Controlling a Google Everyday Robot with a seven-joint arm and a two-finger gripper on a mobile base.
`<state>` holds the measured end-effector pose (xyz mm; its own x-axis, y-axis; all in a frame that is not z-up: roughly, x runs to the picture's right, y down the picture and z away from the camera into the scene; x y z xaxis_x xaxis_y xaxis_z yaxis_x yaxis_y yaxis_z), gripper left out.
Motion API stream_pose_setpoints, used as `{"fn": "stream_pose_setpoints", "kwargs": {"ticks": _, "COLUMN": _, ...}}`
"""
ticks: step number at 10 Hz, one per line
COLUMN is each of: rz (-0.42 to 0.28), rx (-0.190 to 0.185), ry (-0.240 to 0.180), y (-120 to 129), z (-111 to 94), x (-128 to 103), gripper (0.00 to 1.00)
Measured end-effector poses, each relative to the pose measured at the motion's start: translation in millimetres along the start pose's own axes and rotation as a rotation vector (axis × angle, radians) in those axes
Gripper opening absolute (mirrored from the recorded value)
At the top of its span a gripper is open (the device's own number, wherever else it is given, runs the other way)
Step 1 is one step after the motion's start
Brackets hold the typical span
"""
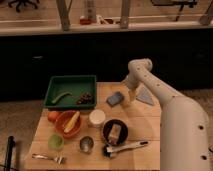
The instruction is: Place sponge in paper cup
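Note:
The blue-grey sponge lies flat on the wooden table, right of the green tray. The white paper cup stands upright near the table's middle, below and left of the sponge. My gripper hangs from the white arm just right of the sponge, low over the table. Nothing shows in its grasp.
A green tray with food sits at the back left. An orange bowl, a light green cup, a metal cup, a black bowl with a tan block, a brush, a fork and a pale grey cloth lie around.

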<state>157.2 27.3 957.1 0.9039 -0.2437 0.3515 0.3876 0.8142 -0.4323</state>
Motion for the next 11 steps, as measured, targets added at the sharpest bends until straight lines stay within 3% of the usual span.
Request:
{"fn": "stream_pose_setpoints", "kwargs": {"ticks": 5, "rz": -0.101, "rx": -0.021, "ry": -0.065, "y": -0.3, "z": 8.0, "x": -30.3, "gripper": 0.8}}
{"fn": "stream_pose_setpoints", "kwargs": {"ticks": 11, "rz": -0.179, "rx": -0.073, "ry": -0.104, "y": 9.1, "z": 25.3, "x": -55.3, "gripper": 0.8}}
